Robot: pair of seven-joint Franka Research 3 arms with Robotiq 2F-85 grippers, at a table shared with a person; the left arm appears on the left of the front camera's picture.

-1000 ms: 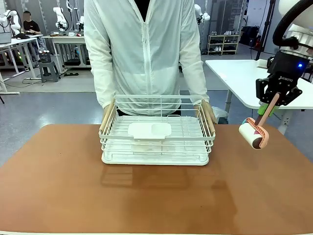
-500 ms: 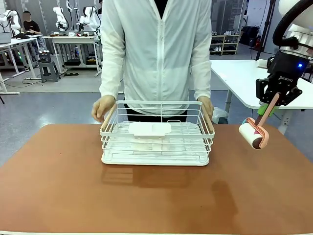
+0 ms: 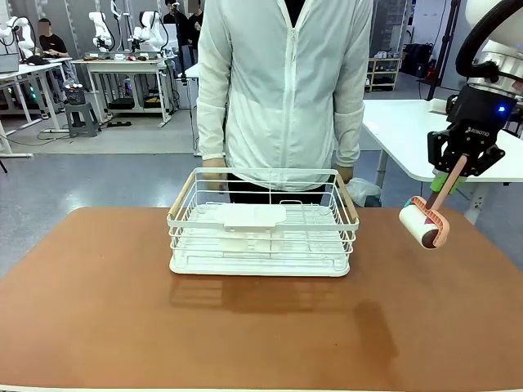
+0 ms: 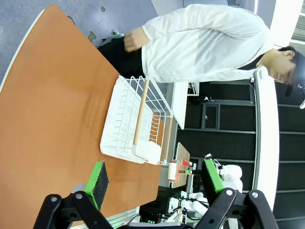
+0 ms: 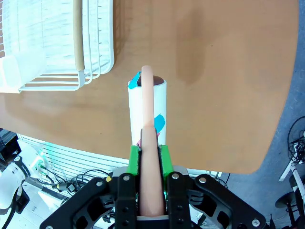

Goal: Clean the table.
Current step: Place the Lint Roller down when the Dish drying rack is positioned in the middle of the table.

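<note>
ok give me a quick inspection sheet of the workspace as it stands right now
surface: reddish-brown table, bare apart from one rack; a faint darker patch right of centre
job's things: lint roller held above the table's right edge, not touching it
clutter: white wire dish rack at the far middle, with a white tray clipped to its front rim
grippers: right claw shut on the lint roller's pink handle; left claw open, holding nothing, above the table's left end
cables: loose cables on the floor past the table's right end
surroundings: person in a white jacket behind the rack, hands off it; white tables further back
</note>
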